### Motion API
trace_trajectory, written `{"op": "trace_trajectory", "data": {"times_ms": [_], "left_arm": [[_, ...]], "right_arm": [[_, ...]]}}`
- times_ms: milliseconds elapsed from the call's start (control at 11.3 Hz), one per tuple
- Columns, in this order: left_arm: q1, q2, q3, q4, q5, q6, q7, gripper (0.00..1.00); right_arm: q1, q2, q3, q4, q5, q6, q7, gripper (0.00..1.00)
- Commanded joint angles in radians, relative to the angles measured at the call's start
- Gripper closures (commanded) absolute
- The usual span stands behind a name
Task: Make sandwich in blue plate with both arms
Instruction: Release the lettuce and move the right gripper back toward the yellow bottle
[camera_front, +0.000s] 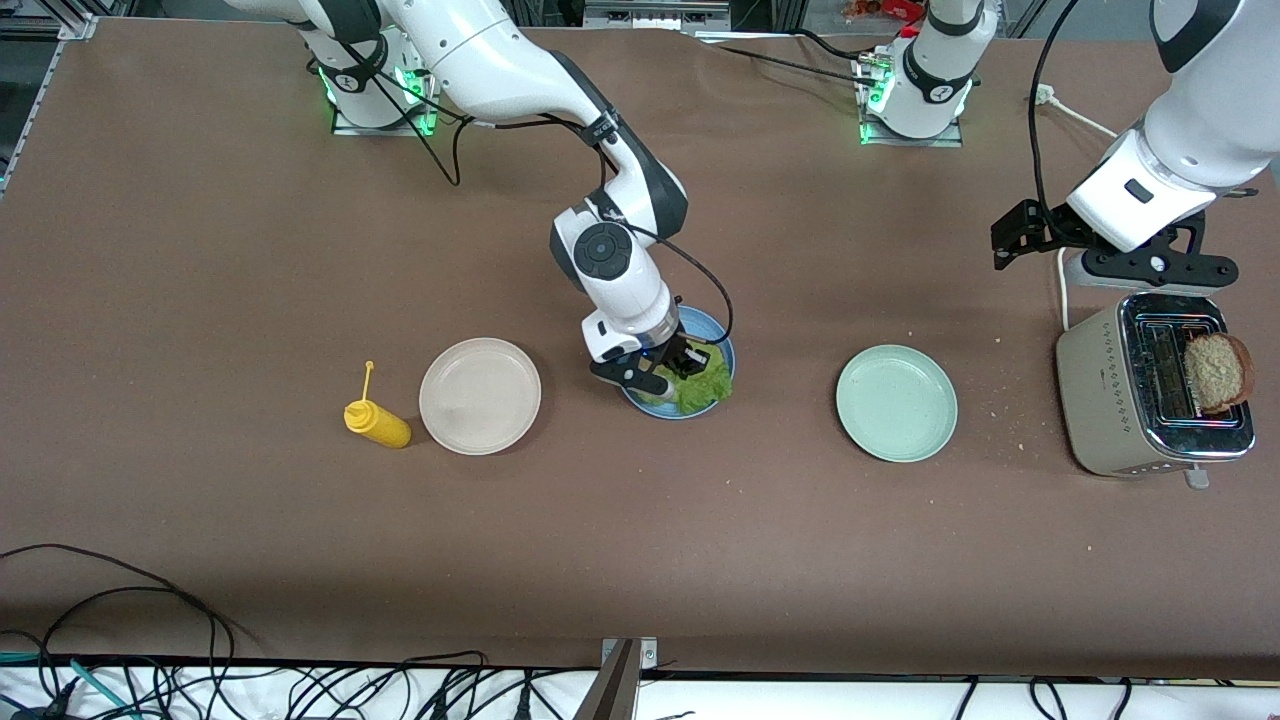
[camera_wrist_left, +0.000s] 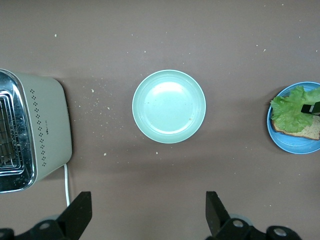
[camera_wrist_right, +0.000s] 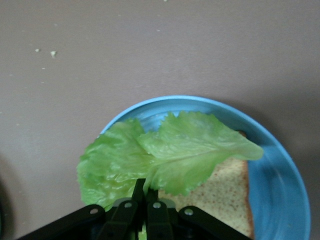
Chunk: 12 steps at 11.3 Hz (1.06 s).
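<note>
The tabletop (camera_front: 250, 250) is covered with a flat brown matte sheet, with small crumbs scattered near the toaster. In the middle of the front view lies the blue plate (camera_front: 722, 345), round and smooth with a shallow rim. On it rests one slice of brown grainy bread (camera_wrist_right: 227, 195) with a darker crust, and a ruffled, thin green lettuce leaf (camera_wrist_right: 165, 152) lies over the slice and hangs past the plate's rim.

The right pincer (camera_front: 668, 362) is down at the plate, its black fingers pressed together on the edge of the lettuce leaf.

The left pincer (camera_wrist_left: 149, 212) hangs over the tabletop beside the toaster (camera_front: 1130, 400), at the right edge of the front view. Its two fingers stand wide apart and hold nothing.

The toaster is a beige box with a shiny metal top. A second slice of grainy bread (camera_front: 1218, 372) sticks out of one slot. Lower in the front view are a pale green plate (camera_front: 897, 402), a beige plate (camera_front: 480, 396) and a yellow squeeze bottle (camera_front: 377, 420) standing upright.
</note>
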Motion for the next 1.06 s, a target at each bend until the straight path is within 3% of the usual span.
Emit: {"op": "trace_trajectory", "data": {"times_ms": [0,89,177,974], "left_arm": [[0.001,-0.006,0.0,0.001,-0.025,0.005,-0.003,0.0],[0.001,-0.006,0.0,0.001,-0.025,0.006,-0.003,0.0],[0.001,-0.006,-0.002,0.001,-0.025,0.005,-0.003,0.0],[-0.001,-0.006,-0.002,0.001,-0.025,0.003,-0.003,0.0]], "right_arm": [[0.01,-0.026,-0.008,-0.089,0.002,0.051,-0.022,0.99],[0.006,-0.046,-0.008,-0.124,-0.001,0.059,-0.035,0.71],[0.004,-0.064,-0.007,-0.155,-0.014,0.082,-0.069,0.02],[0.025,-0.228,-0.001,-0.292,-0.016,0.076,-0.088,0.0]]}}
